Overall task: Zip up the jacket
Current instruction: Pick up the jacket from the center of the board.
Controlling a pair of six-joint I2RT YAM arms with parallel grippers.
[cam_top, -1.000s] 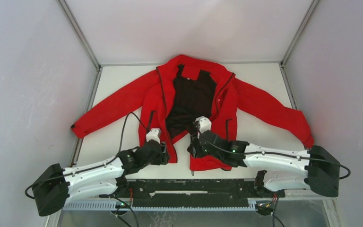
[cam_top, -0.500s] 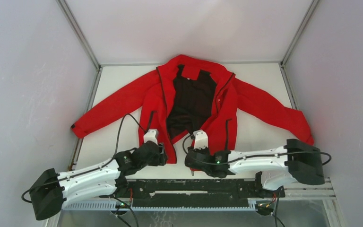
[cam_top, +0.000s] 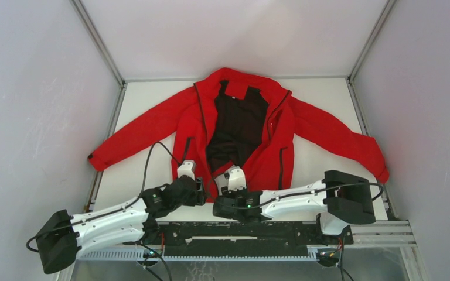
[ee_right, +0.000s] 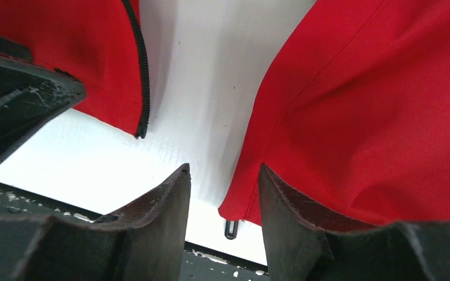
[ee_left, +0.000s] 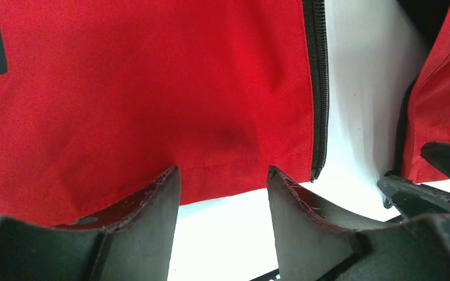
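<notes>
Jacket (cam_top: 187, 126) lies front-up on the bench (cam_top: 328, 99), collar at the far side, sleeves spread out and the hem toward the arms. Its front hangs open over the black lining (cam_top: 237, 126), and the two panels are closest at the hem. Both arms reach in low there, the left pincer (cam_top: 190, 177) over the left panel's bottom corner and the right pincer (cam_top: 232, 186) at the gap, probably because the zipper has to be joined at its bottom ends first.

From the left wrist, the left pincer (ee_left: 222, 175) is open and empty, its jaws standing apart with their tips over the red hem. The zipper track (ee_left: 316, 88) runs down to the right of them, its end beside the right-hand jaw rather than between the two, so a grab from here would likely take plain fabric.

From the right wrist, the right pincer (ee_right: 224, 170) is also open and holds nothing. Bare bench shows between its jaws, along with the right panel's corner and a small metal tab (ee_right: 231, 228). That placement looks like a line-up on the corner.
</notes>
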